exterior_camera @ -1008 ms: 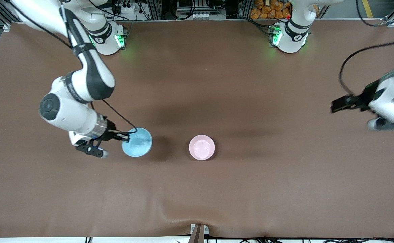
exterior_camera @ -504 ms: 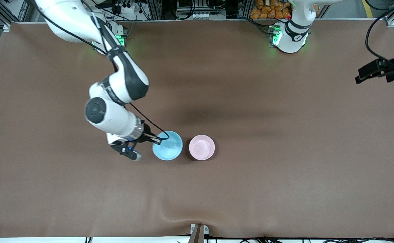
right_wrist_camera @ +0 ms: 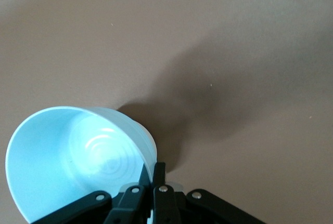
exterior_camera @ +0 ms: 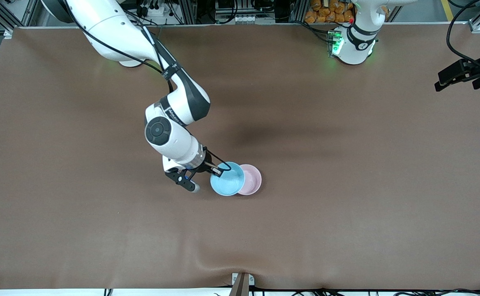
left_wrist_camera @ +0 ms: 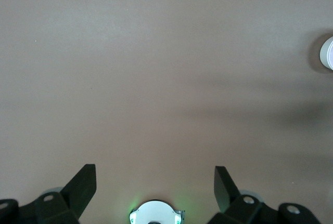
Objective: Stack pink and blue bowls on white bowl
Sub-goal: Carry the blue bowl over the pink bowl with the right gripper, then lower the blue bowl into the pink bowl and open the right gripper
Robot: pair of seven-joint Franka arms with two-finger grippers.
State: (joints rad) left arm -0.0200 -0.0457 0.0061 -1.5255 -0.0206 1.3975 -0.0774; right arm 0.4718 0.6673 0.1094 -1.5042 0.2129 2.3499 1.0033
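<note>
though small lettering runs along the band of the right arm's wrist joint in the front view, it cannot be read, and no other writing or brand shows on the bowls or the brown table [exterior_camera: 347, 205].

the right gripper [exterior_camera: 217, 169] is clamped shut on the rim of the light blue bowl [exterior_camera: 227, 179], at the edge turned toward the right arm's end of the table. in the right wrist view the two black fingers [right_wrist_camera: 158, 180] pinch the thin wall of that bowl [right_wrist_camera: 78, 161], one inside and one outside, with the bowl's glossy inside and its ringed bottom plainly seen. the bowl is up off the table, tilted, and casts a dark shadow on the cloth below it.

seen from the front camera, the blue bowl overlaps the pale pink bowl [exterior_camera: 251, 179], covering the pink one's side toward the right arm's end of the table. the pink bowl sits upright on the table, about midway between the two arms' ends. whether the two bowls touch cannot be told.

the left gripper [exterior_camera: 455, 76] waits high over the left arm's end of the table, its fingers spread wide and holding nothing. the left wrist view shows both dark fingertips [left_wrist_camera: 83, 185] well apart over bare cloth, with a white round object [left_wrist_camera: 328, 53] cut off at the frame's edge.
</note>
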